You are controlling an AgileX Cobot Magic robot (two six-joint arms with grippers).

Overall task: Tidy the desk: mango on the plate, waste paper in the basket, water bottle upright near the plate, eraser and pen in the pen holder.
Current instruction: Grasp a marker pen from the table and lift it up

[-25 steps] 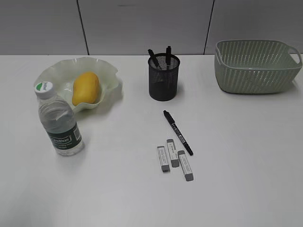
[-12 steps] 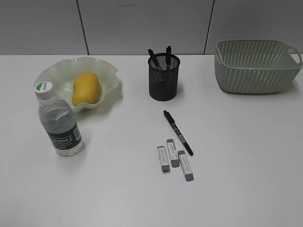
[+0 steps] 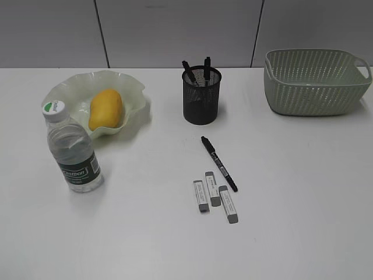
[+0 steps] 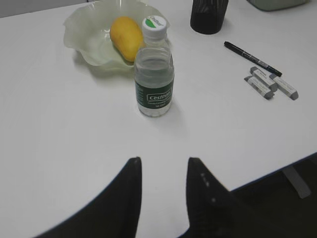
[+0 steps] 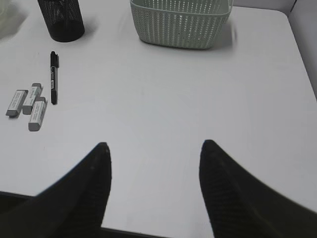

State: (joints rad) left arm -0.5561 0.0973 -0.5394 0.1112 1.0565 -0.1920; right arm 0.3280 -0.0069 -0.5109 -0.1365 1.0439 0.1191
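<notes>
Narrowing over bare desk [image 3: 291, 175], the empty left tool [image 4: 163, 168] and wide-open, empty right tool [image 5: 154, 151] leave pen [image 3: 219, 163] and erasers [image 3: 214, 196] unmoved, uncollected.

The right gripper [image 5: 154, 148] hangs with jaws spread, empty, above the plain white counter [image 5: 168, 99]; a sage-green woven plastic basket [image 5: 181, 22] stands far ahead.
</notes>
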